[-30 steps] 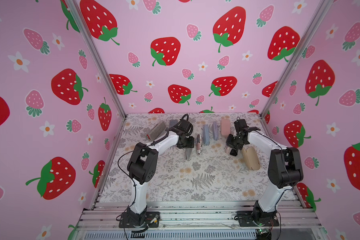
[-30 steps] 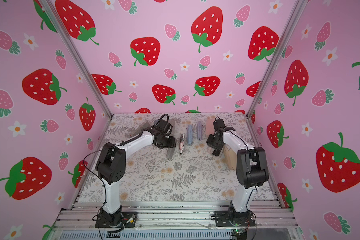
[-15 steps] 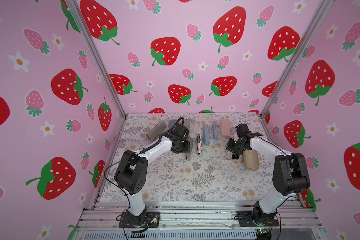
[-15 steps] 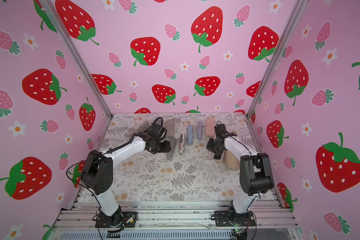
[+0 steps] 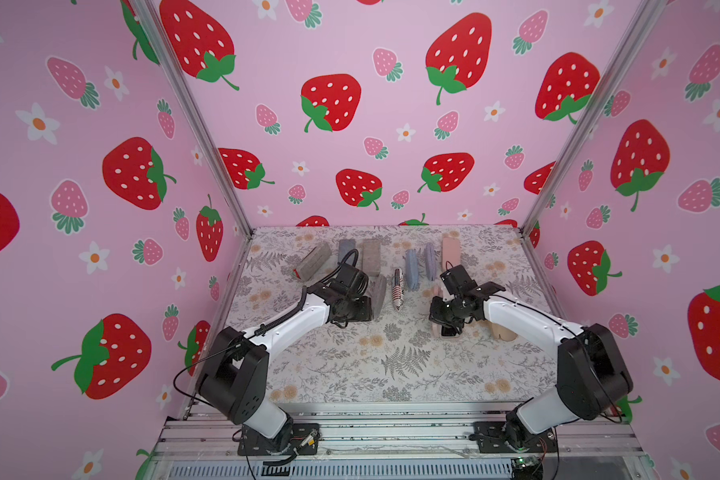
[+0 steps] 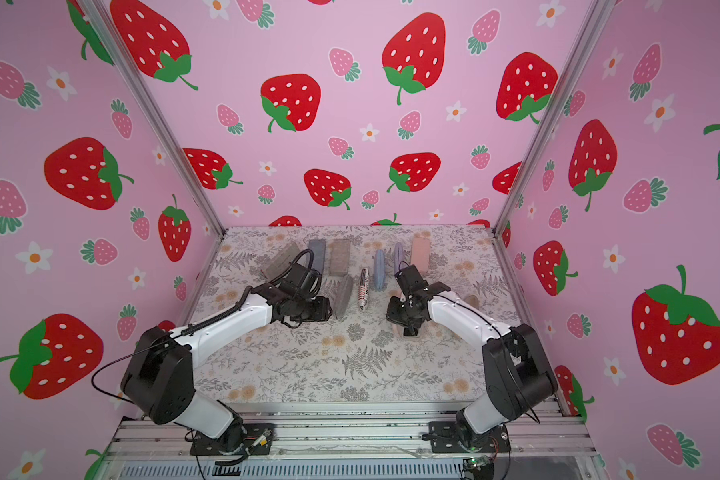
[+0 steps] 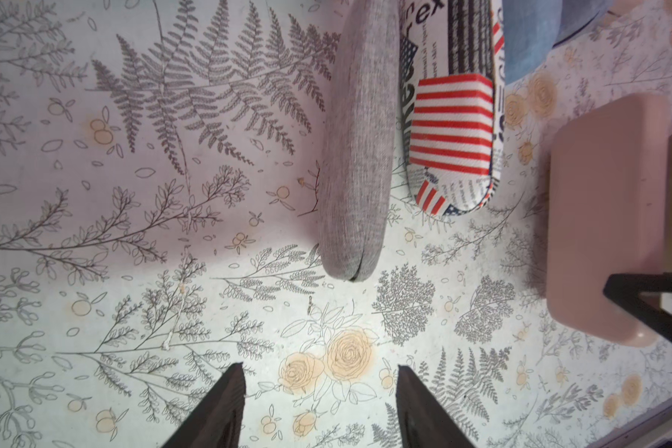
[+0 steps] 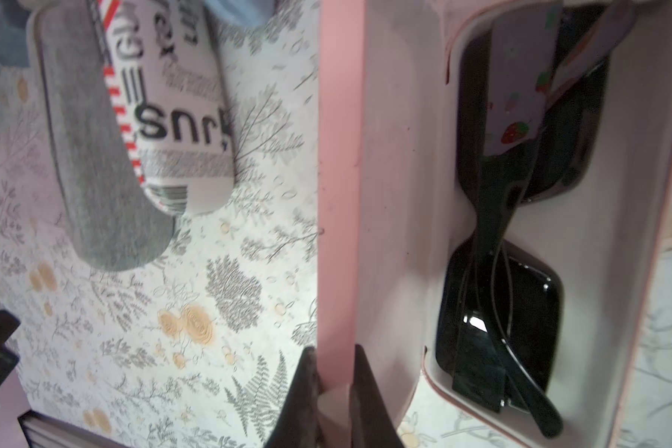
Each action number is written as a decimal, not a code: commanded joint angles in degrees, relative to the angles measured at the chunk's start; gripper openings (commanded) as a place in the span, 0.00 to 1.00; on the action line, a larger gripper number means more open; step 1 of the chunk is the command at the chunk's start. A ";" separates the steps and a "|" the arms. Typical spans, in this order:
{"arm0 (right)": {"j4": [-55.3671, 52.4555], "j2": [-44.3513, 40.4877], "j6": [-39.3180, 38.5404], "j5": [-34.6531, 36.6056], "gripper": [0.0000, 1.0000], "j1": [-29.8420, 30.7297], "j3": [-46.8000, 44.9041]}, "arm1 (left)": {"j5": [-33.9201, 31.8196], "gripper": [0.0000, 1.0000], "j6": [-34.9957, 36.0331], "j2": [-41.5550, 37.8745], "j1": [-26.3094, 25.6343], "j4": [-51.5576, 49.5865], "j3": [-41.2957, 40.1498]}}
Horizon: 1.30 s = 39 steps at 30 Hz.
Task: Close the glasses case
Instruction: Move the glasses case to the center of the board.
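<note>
Although the right gripper (image 8: 335, 391) has its jaws pinched on the raised lid (image 8: 338, 155), the pink glasses case (image 8: 404, 217) lies open nearer the counter's (image 5: 391, 374) right edge, sunglasses (image 8: 497, 302) inside. The left gripper (image 7: 321, 372) hangs with jaws spread, empty; the closing itself is not yet done.

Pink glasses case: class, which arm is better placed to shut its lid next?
Right. The right gripper has its jaws shut on the raised pink lid; the left gripper, jaws open, hangs over bare mat.

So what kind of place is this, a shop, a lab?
Most likely a robot test cell: left arm and right arm bolted to a metal rail, printed walls boxing in a small table, and glasses cases in rows, one pink case open.
</note>
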 commanded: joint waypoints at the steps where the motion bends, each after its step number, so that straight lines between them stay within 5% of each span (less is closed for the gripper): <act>1: 2.44 -2.19 4.18 2.07 0.11 4.10 -1.09 | -1.95 0.62 -2.11 -3.14 -0.91 0.59 -3.11; 19: 8.40 1.80 11.95 7.20 0.15 23.78 0.64 | -5.77 0.63 -7.15 -11.60 -3.42 1.84 -13.71; 39: 5.70 0.97 12.32 10.00 0.40 25.12 1.46 | -5.95 0.62 -7.51 -5.52 -6.37 3.18 -9.43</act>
